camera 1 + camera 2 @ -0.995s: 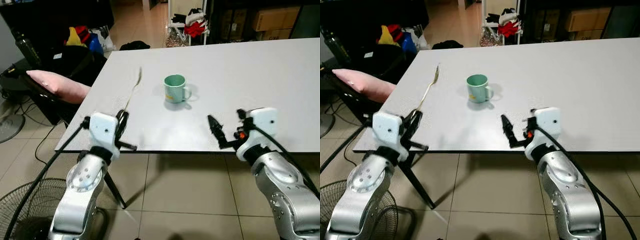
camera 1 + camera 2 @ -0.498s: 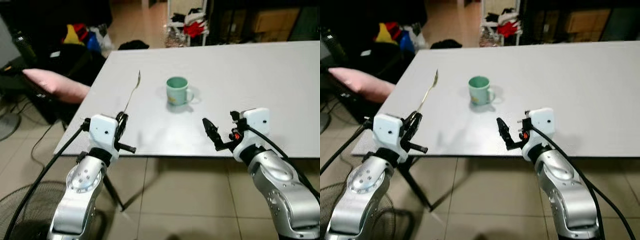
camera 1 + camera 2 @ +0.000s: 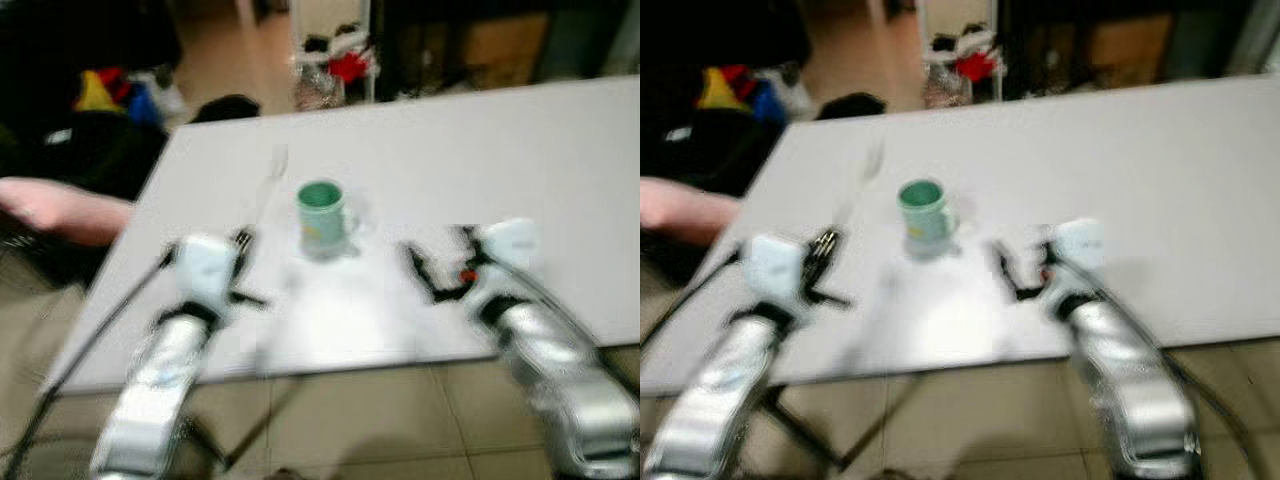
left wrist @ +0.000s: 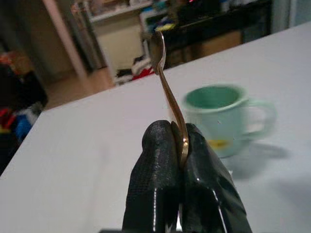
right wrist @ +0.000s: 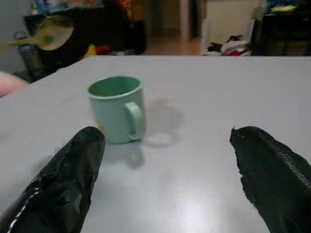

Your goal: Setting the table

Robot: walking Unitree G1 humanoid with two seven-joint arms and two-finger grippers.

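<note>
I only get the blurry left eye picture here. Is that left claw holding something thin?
Observer: Yes. The left gripper is shut on a golden spoon, bowl end pointing up.
Operator: And the other claw?
Observer: The right gripper is wide open, holding nothing.
Operator: What is it aimed at?
Observer: The green mug, upright on the white table, handle turned toward that gripper.
</note>
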